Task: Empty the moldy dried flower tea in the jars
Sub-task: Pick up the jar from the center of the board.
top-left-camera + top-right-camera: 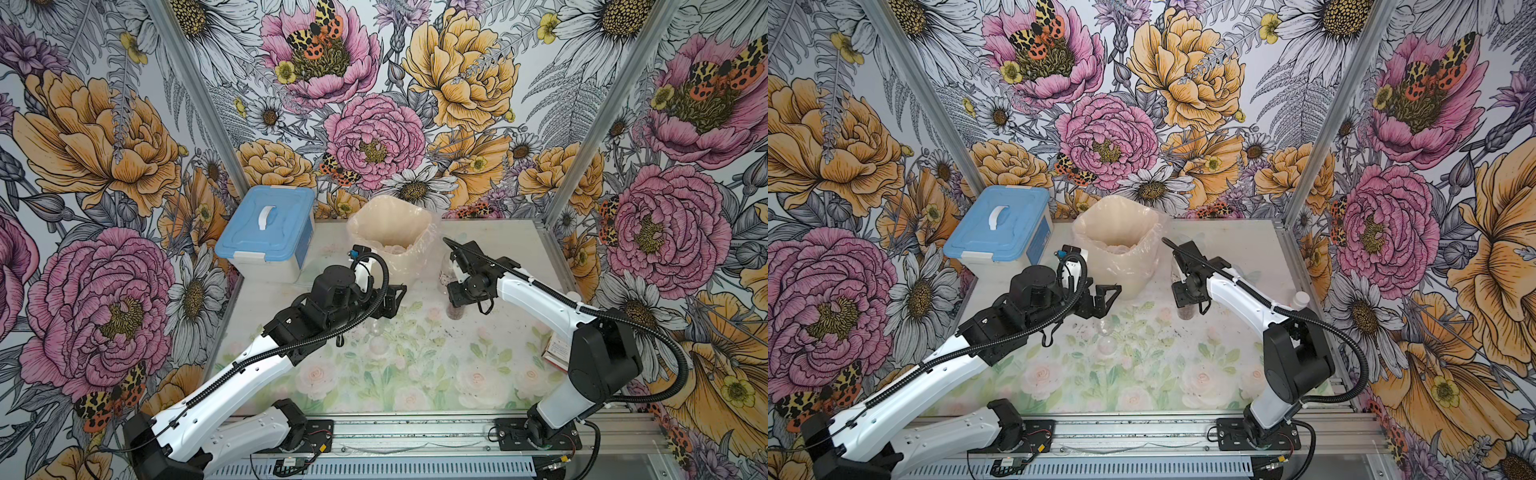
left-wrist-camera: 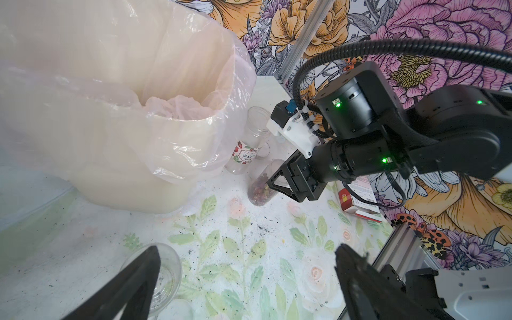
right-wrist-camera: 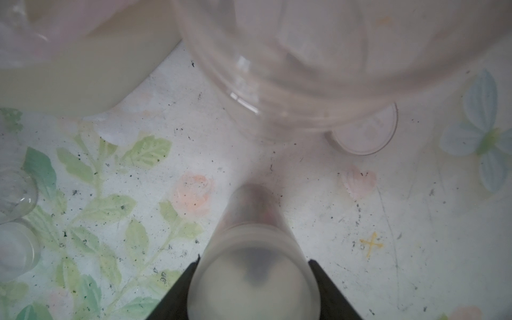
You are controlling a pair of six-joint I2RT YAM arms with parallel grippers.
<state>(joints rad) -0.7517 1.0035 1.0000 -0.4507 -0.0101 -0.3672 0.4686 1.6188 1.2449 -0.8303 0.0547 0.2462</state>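
Jar point(image 2: 256, 200) of tea point(image 2: 260, 190) upright near bin point(image 2: 194, 122) for tipping; right end effector point(image 3: 254, 260) brackets it, clamping unconfirmed; left end effector point(image 2: 248, 249) spread, idle.

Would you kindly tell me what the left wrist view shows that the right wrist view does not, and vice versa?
Only left wrist: the red-and-white label on the taller jar, a red-and-white box, the right arm. Only right wrist: the lid of the tea jar from above, a yellow cross on the table. Both: the lined bin, the tea jar between the fingers of the right tool, dark specks.
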